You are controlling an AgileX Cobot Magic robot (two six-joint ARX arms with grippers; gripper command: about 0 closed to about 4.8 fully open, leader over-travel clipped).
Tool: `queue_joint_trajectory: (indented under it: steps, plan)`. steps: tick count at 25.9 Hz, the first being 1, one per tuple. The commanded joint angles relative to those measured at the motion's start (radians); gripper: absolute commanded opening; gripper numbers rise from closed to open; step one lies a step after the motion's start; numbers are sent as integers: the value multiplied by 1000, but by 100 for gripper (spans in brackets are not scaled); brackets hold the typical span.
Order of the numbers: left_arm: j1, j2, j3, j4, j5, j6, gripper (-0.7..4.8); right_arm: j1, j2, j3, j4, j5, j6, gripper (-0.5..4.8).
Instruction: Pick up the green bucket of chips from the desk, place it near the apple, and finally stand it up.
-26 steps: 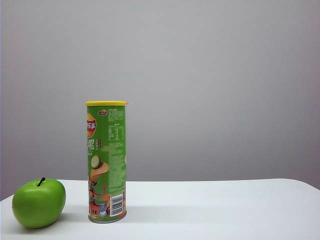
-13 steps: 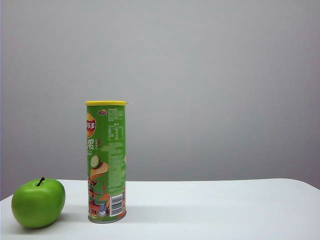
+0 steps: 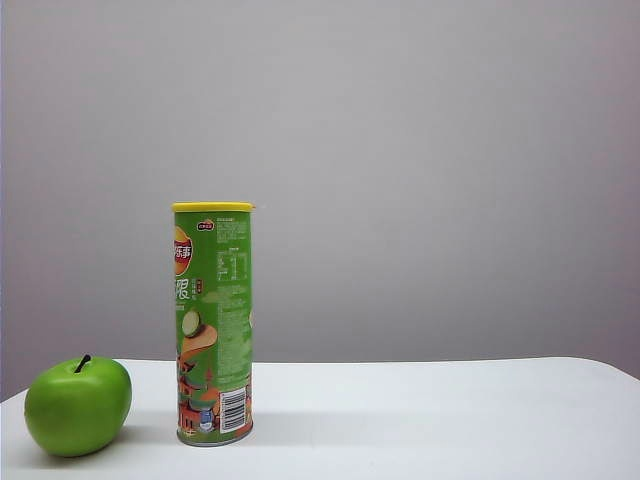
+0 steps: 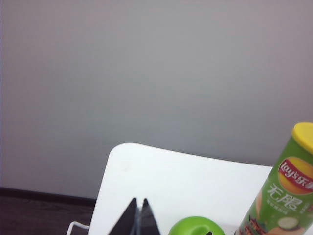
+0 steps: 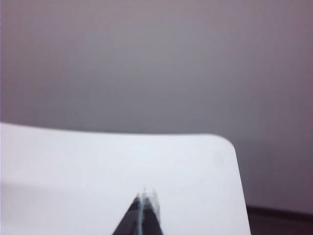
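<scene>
Green bucket of chips (image 3: 212, 325) upright right of apple (image 3: 78, 406) on desk (image 3: 430, 420) | wrist views only: left gripper (image 4: 138, 203), right gripper (image 5: 145, 196) pinched closed, empty

Soft even light; faint shadows; wrist views blurred, tool tips unfocused

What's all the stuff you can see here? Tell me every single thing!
green bucket of chips: one, green with a yellow lid, standing upright on the desk beside the apple.
apple: one, bright green, on the desk to the left of the can in the exterior view.
desk: one, white, under both.
wall: one, grey, behind the desk.
left gripper: one, dark, shut, back from the apple.
right gripper: one, dark, shut, over bare desk.
</scene>
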Motion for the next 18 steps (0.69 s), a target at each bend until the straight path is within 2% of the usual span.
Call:
queue_joint_trajectory:
  steps: [1,4,18]
  plan:
    - [-5,1,5,11,16,-3,-5,1,1,-6,-58,2,2,-5]
    - [-2,1,5,-16,24,-3,-5,1,3,-6,-108,5,12,-5]
    - [-2,1,5,-42,26,-3,-5,1,2,-6,-104,5,12,-5]
